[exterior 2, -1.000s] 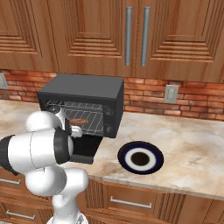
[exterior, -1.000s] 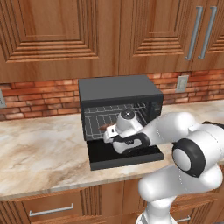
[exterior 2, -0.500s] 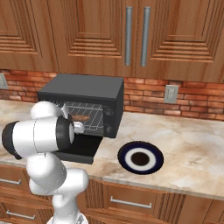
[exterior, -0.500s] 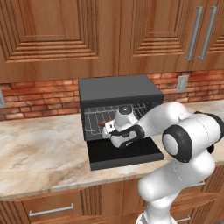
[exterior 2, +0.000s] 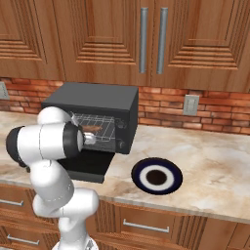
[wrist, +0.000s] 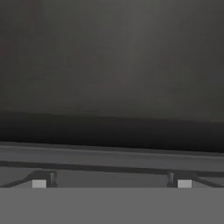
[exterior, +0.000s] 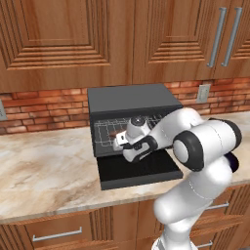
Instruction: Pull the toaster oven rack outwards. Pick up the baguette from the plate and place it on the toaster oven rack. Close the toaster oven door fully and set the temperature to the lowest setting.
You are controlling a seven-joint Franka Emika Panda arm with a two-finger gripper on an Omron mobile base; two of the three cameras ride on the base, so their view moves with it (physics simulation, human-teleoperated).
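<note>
Since a second earlier your arm swung in from the right of the left base view: the big elbow joint rose and moved toward the oven, and the hand slid left and a bit deeper at the mouth of the toaster oven (exterior: pixel 129 100). Base cameras didn't shift; counter (exterior: pixel 44 166) and cabinets sat the same.

Your gripper (wrist: pixel 111 183) had its jaws spread as wide as they go, the two small tips far apart at the bottom of the hand view. Nothing sat between them, and nothing was gripped. Ahead of them you had a dark flat surface with a grey edge band; can't tell which oven part that was.

The baguette (exterior 2: pixel 91 128) lay on the toaster oven rack (exterior 2: pixel 97 129) inside the cavity, seen as a small brown shape on the wires in the right base view. In the left base view your hand sat just in front of it, so a brown bit showed left of the wrist; contact or gap, can't tell.

The toaster oven door (exterior: pixel 136 171) lay folded down flat on the counter under your hand. The plate (exterior 2: pixel 156 176) sat to the right of the oven, well apart from the gripper, with no bread on it.
</note>
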